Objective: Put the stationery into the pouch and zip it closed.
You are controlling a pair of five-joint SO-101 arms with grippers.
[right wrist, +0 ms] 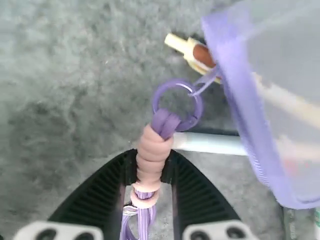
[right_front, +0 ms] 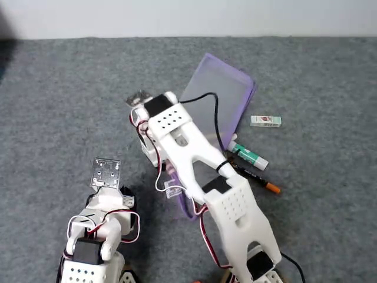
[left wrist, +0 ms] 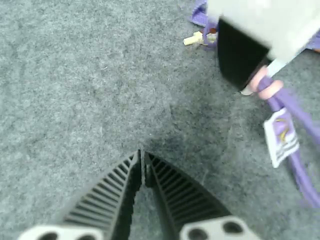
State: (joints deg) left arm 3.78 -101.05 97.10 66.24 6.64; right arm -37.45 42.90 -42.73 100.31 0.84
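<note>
Nearest the lens, my left pincer (left wrist: pixel 143 161) hangs over the bare grey mat (left wrist: pixel 75 75), well apart from the pouch (right_front: pixel 215 97). Its jaws meet at the tips and carry nothing. I judge it is parked on that side so the pouch's mouth stays free for the other arm.

My right pincer (right wrist: pixel 149 167) is clamped on the pink beaded pull (right wrist: pixel 151 145) at the pouch's near corner. A purple ring (right wrist: pixel 177 106) links that pull to the pouch, and a purple cord with a white tag (left wrist: pixel 280 136) trails from it. The grip sits on the beads, probably because they give the jaws more to bite on than the thin ring. It lets me draw the zip or steady the pouch.

The pouch lies flat on the mat. A cream-and-brown stub (right wrist: pixel 192 50) and a pale bar (right wrist: pixel 210 142) lie just beside the corner that I hold. Pale shapes show through the pouch's wall, but I cannot tell whether they are inside or beneath.

Beyond the pouch, on the side away from my left pincer, three items lie loose and outside it. These are a small white box (right_front: pixel 265 121), a green-and-white stick (right_front: pixel 248 155) and a black pen with an orange end (right_front: pixel 257 179). In my judgement, filling is not finished.
</note>
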